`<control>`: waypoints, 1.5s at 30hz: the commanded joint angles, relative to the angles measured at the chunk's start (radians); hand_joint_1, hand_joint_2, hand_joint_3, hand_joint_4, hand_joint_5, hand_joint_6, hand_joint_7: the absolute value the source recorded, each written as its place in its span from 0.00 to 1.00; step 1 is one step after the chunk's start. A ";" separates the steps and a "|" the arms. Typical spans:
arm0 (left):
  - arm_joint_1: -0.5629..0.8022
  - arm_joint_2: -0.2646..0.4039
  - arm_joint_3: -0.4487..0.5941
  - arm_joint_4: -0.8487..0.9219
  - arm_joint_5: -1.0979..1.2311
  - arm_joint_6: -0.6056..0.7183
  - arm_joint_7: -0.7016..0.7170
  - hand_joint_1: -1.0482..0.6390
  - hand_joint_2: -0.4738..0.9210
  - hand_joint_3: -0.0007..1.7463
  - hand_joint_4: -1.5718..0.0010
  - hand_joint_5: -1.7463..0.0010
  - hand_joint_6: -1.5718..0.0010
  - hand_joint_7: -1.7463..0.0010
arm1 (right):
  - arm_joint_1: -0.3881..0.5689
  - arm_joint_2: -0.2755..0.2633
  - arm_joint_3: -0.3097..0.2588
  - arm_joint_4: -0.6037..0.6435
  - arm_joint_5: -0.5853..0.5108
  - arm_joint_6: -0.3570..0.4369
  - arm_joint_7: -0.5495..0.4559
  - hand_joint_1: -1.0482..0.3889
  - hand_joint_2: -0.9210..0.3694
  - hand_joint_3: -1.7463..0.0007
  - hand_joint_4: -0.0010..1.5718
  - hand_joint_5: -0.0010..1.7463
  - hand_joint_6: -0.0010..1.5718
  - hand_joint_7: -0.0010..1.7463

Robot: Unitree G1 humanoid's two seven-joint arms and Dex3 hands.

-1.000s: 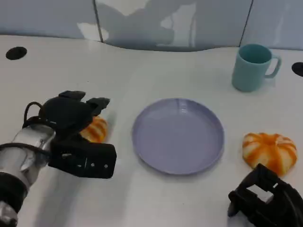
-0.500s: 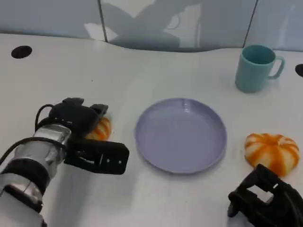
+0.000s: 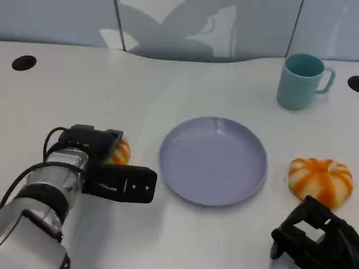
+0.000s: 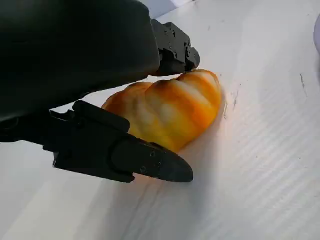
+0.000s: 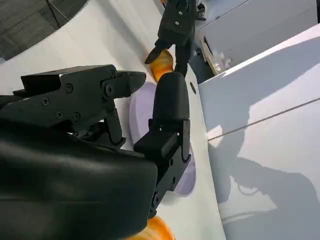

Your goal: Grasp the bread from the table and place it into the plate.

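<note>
While the right hand [image 3: 314, 242] sits idle at the near table edge, about five o'clock from the plate [image 3: 212, 161], its fingers curl in on nothing; the right wrist view agrees, with nothing between them. At the plate's three o'clock, just past that hand, lies a second bread roll [image 3: 321, 180], apart from the rim and untouched.

Over at nine o'clock from the plate, the left hand [image 3: 104, 168] straddles the bread [image 4: 170, 112]. In the left wrist view one finger [image 4: 142, 159] lies along the roll's near flank and others [image 4: 175, 47] come over its far top, so the roll is bracketed; it is resting on the table [image 3: 168, 84].

It looks light, soft and puffy, with a glossy ribbed crust, so it probably dents under a hard squeeze and may slip on the glaze. A gentle hold across its broad middle seems best.

Between bread and plate the path looks free, though the raised rim needs clearing. Farthest, at one o'clock, stands a teal mug [image 3: 303, 79], well apart from that route.
</note>
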 commanded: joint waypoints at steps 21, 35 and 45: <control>0.099 0.044 0.005 0.019 -0.080 -0.165 0.353 0.48 1.00 0.12 0.52 0.00 0.66 0.00 | 0.012 -0.020 -0.010 -0.026 0.020 0.019 0.005 0.28 0.00 0.93 0.47 0.91 0.40 0.81; 0.064 0.063 0.078 0.001 -0.151 -0.283 0.469 0.52 0.98 0.17 0.49 0.00 0.61 0.07 | -0.004 -0.016 -0.007 -0.014 0.014 0.023 -0.011 0.28 0.00 0.94 0.48 0.90 0.41 0.81; 0.020 0.023 0.129 -0.043 -0.197 -0.381 0.463 0.57 0.79 0.43 0.49 0.00 0.61 0.04 | -0.015 -0.017 -0.007 0.003 0.013 0.008 -0.003 0.28 0.00 0.94 0.48 0.90 0.41 0.81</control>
